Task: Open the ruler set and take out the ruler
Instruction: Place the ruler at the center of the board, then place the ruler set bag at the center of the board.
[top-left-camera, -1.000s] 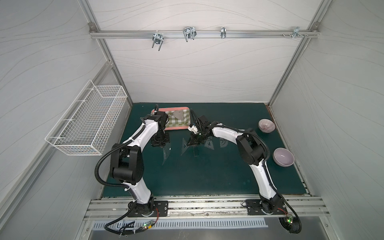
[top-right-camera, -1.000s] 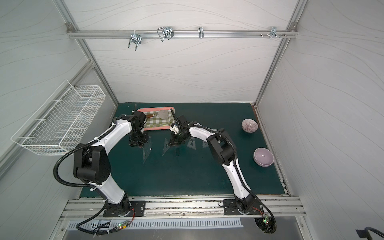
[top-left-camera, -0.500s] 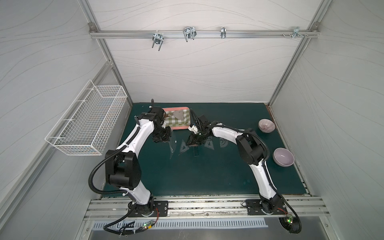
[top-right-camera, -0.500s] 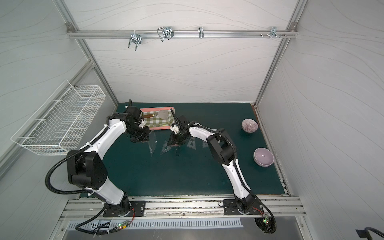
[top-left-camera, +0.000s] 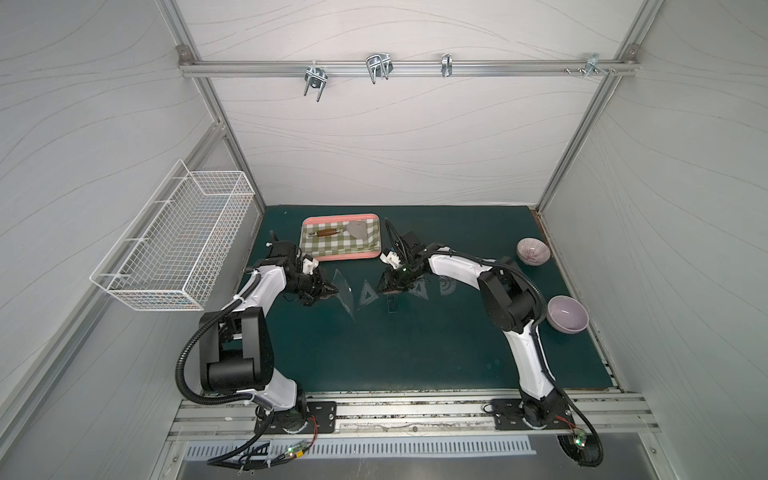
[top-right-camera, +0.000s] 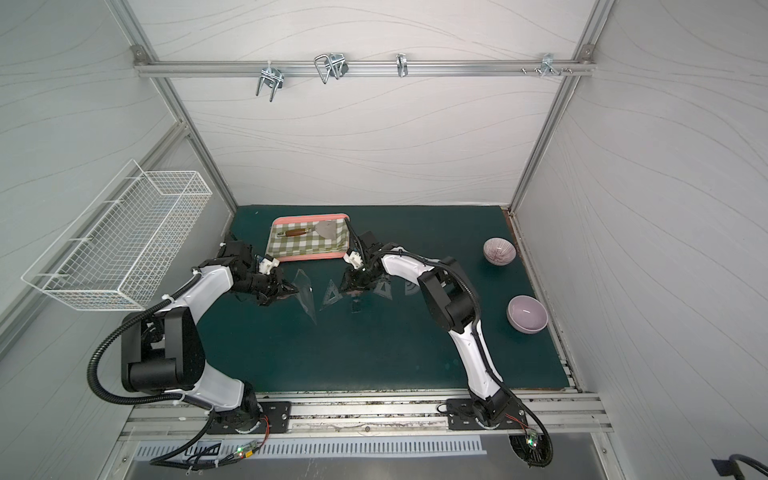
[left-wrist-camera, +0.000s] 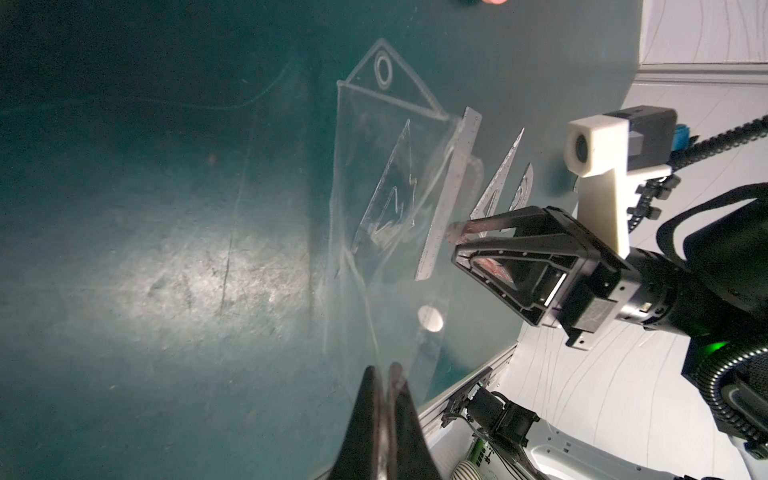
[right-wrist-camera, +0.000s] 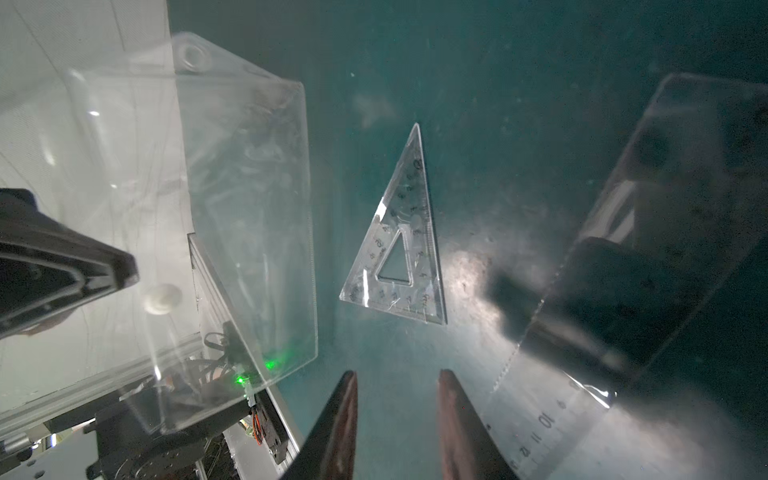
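left tool is seen closed on an edge of the ruler set in both top views, the clear pouch being held up at a tilt over the worktop, while the right tool is found near it with the ruler partly shown beneath. a set square is laid between the tools, with a second set square and a protractor beyond the right tool. a scraper is held in the pink-rimmed tray; nothing is made out in the far bowl, the near bowl or the wire basket. from the left wrist, pouch film is seen pinched between the left tool's closed jaws, the white snap button is shown on the film, and the ruler is seen outside the pouch, close by the right tool. from the right wrist, the right tool's jaws are seen apart with nothing between them, the ruler being just beside one finger; no piece can be made out for certain inside the pouch. the ruler is judged to be out already, so its release is taken as the step in hand; next, the right tool would need to be drawn clear without the ruler being dragged, and the pouch lowered.
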